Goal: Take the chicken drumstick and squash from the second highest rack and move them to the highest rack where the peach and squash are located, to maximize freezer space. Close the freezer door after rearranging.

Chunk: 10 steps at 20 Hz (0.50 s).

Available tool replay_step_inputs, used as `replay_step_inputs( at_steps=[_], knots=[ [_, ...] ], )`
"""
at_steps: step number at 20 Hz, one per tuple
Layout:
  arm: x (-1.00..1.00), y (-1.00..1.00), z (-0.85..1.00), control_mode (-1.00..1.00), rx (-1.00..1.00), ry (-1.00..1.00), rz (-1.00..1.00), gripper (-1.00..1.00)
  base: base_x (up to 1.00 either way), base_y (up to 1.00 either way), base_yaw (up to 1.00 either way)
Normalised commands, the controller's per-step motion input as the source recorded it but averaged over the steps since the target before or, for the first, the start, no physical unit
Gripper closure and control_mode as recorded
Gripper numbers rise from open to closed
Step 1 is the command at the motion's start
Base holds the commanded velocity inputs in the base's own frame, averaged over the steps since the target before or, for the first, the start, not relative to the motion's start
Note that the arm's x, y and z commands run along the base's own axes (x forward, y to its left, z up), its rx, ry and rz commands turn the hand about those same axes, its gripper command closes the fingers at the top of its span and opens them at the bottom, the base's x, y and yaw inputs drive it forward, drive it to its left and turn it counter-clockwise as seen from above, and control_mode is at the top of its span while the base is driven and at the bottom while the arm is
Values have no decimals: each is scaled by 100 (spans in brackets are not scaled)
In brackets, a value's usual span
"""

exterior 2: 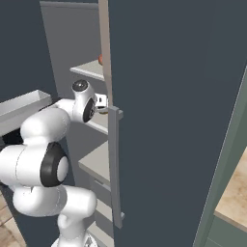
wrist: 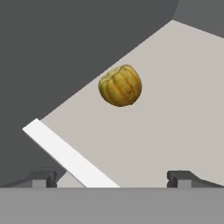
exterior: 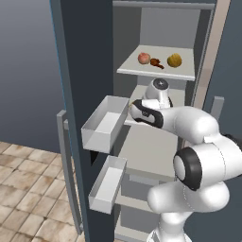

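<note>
The squash still to be moved lies on the second rack, well in from the front edge and toward the back wall. It rests alone on the bare surface, close against the side wall. In the hand view it sits ahead of the fingers, above the middle of the gap between them, not yet touched.

On the top rack the peach, the drumstick and the other squash lie in a row, peach toward the left edge, squash toward the right. The drumstick therefore appears already transferred.

Step in hand: approach to the remaining squash. The fingers stand wide apart and hold nothing. The next move calls for advancing the gripper over the front edge until the fingers straddle the squash, then closing, lifting and carrying it up to the free part of the top rack. The door is left to close afterwards.

Arm pose: the arm is folded forward, elbow low, wrist reaching into the freezer at the second rack. The hand is likely angled down toward the rack; the base views hide the fingers behind the wrist.
</note>
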Motion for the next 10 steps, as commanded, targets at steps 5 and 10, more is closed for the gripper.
replay_step_inputs(
  at_steps=[5, 10],
  knots=[
    [27, 0, -9, -100, 0, 0, 0, -100, 0, 0, 0],
    [28, 0, -11, -100, 0, 0, 0, -100, 0, 0, 0]
  ],
)
